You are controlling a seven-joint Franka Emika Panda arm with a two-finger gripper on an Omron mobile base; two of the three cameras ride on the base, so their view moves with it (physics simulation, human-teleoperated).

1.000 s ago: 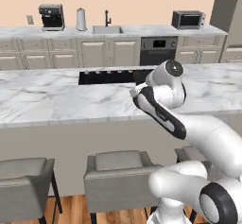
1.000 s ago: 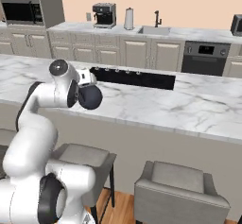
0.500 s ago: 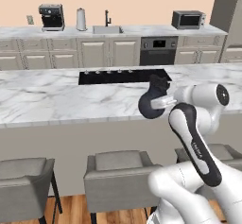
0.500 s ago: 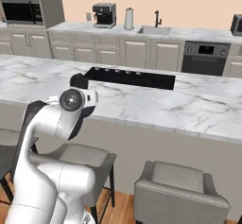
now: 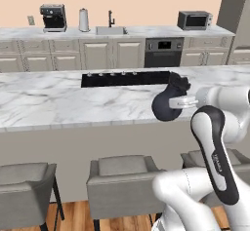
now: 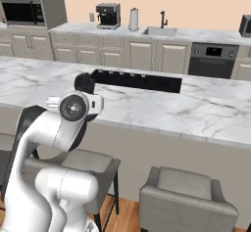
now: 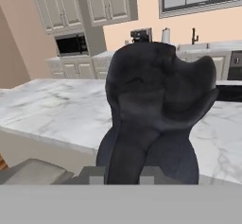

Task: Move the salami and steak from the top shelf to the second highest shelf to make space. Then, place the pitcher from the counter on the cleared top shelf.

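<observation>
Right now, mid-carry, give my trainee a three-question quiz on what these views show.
1. True or false: the claw is shut on the pitcher.
2. The pitcher is: A) standing on the counter, B) lifted off it, C) in the sink.
3. Fill in: the black inset in the counter is a ____.

Key: 1 true; 2 B; 3 cooktop.

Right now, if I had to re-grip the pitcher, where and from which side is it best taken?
Probably the handle, as held now: the gripper is shut on the pitcher below its flared wavy lip. The handle is thin enough for the fingers; the bulbous body looks too wide. Come in from the handle side, one finger on each side of it.
</observation>
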